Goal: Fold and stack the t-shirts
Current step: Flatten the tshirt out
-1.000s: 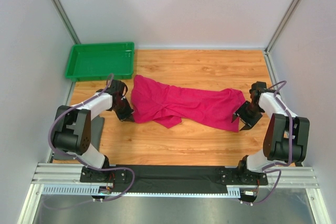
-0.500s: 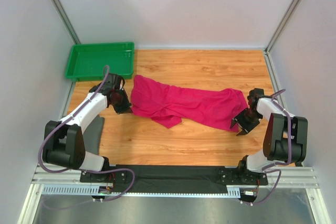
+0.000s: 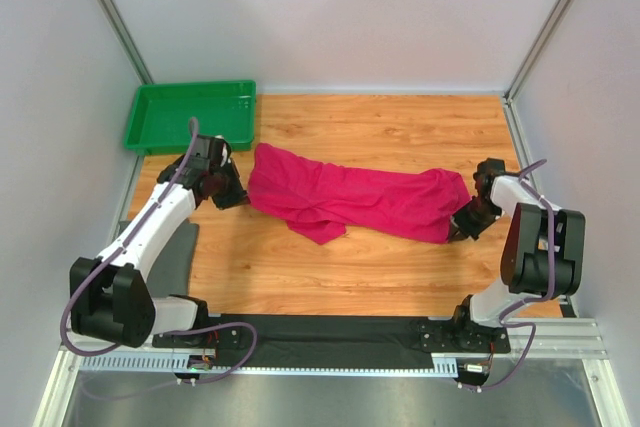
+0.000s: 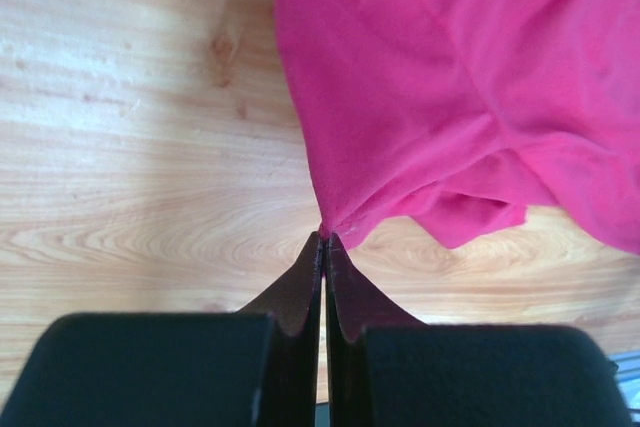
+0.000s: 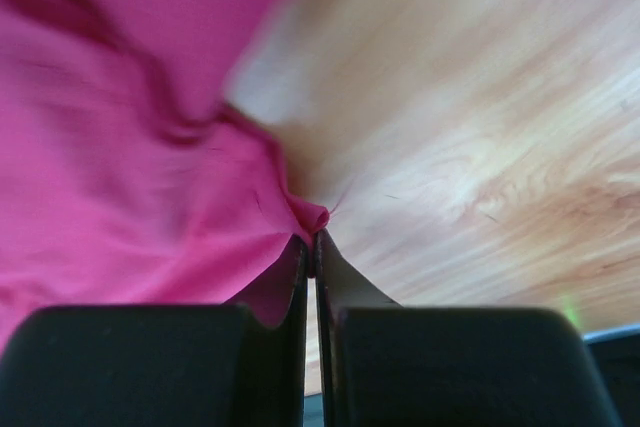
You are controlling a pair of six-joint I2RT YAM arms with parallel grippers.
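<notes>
**Magenta cloth pinched at both ends**

Magenta fabric is caught in the left claw (image 4: 323, 239). Its jaws are pressed together on a small peak at the edge of the t-shirt (image 4: 450, 77). From that pinch the cloth fans out ahead and to the right of the tips, and bare wood lies to their left.

The right claw (image 5: 312, 237) is closed too, nipping a little roll of hem. Here the shirt spreads ahead and to the left of the tips, with bare board on their right.

From overhead, the shirt lies stretched along the wooden table (image 3: 380, 127) between the two claws, one at each end. It is rumpled, not flat, and a loose flap sags toward the arm bases, nearer the left claw than the right.

Gripping opposite ends like this reads as preparation. With a hold on each end the arms could draw the garment taut or lift it to spread it out, which it needs before any neat fold. No fold has been made yet, so the task looks to be at an early stage.

Beyond the left claw, toward the far corner, sits the green tray (image 3: 135, 119), apart from the shirt. It is probably where the stack will go. Only this one shirt is in view.
</notes>
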